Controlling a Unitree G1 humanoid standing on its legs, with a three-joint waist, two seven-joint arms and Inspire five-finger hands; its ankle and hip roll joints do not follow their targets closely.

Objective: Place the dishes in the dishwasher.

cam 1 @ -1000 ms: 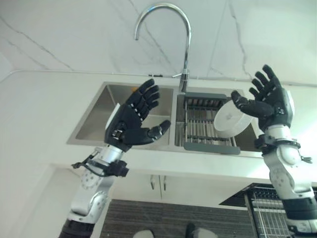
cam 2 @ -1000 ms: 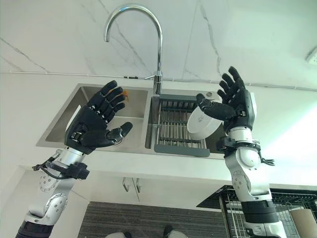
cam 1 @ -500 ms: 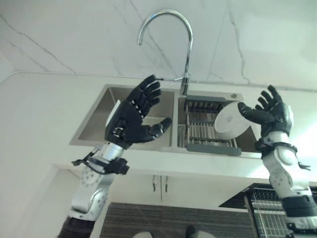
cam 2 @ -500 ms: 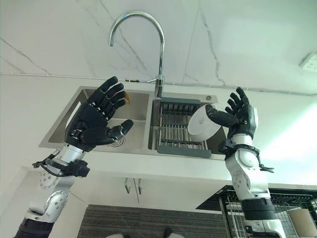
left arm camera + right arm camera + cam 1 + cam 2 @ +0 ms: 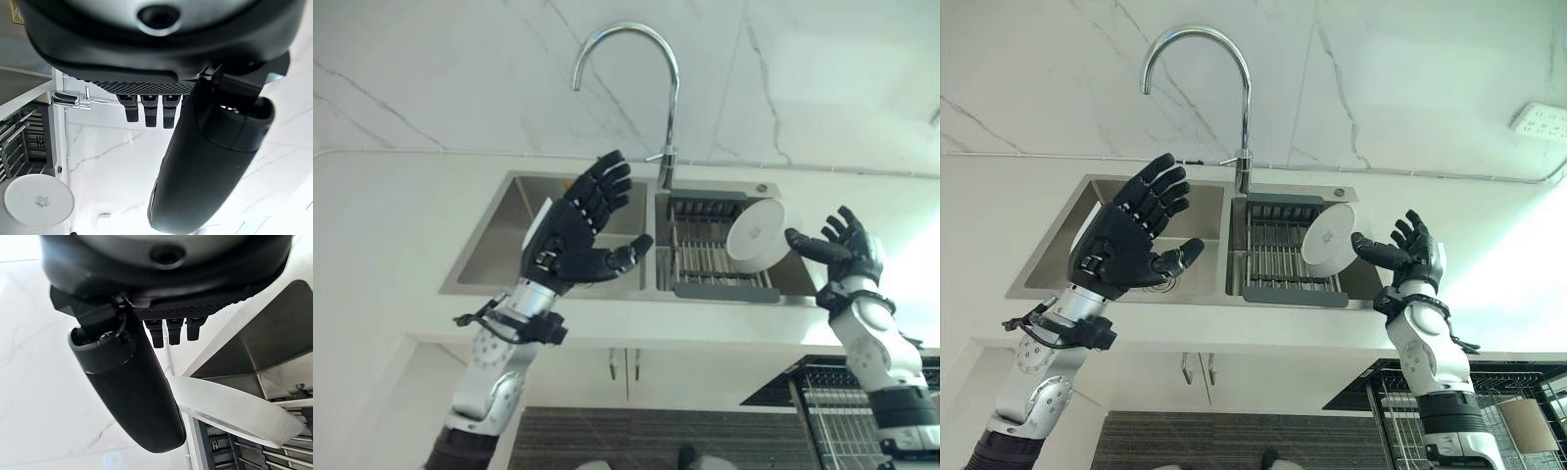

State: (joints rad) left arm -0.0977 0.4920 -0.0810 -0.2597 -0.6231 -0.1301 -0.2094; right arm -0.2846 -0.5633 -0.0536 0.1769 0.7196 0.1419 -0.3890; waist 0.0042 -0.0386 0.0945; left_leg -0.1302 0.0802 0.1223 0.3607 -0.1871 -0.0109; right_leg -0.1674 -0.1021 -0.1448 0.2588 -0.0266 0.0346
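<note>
A white bowl [image 5: 754, 230] leans on its side in the dark dish rack [image 5: 705, 266] in the right basin of the sink, its base facing me. My right hand [image 5: 849, 251] is open just right of the bowl, fingers spread. Its thumb [image 5: 132, 391] reaches to the bowl's rim [image 5: 234, 407]; I cannot tell whether they touch. My left hand [image 5: 573, 233] is open, palm facing right, held above the left basin [image 5: 504, 230]. The bowl [image 5: 39, 200] also shows small in the left wrist view, past the left thumb [image 5: 210, 156].
A tall curved faucet [image 5: 664, 93] stands behind the divider between the basins. White counter surrounds the sink, with a marble wall behind. The wire dishwasher rack [image 5: 1410, 392] sits pulled out at the lower right, below the counter edge, with a beige cup [image 5: 1528, 426] in it.
My right hand has dropped lower and drawn back to the bowl's right side. The camera has shifted a little. The left hand and the bowl stay as they were.
</note>
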